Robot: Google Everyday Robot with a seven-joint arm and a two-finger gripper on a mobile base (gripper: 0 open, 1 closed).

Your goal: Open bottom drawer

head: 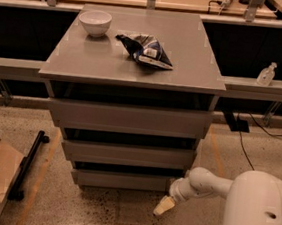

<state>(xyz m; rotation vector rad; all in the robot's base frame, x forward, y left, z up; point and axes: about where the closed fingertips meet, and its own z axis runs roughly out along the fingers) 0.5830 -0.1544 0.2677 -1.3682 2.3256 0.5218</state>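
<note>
though its inside is hidden, the bottom drawer [121, 181] has the gripper [162, 207], fingers [166, 203] apart, beside its corner.
</note>
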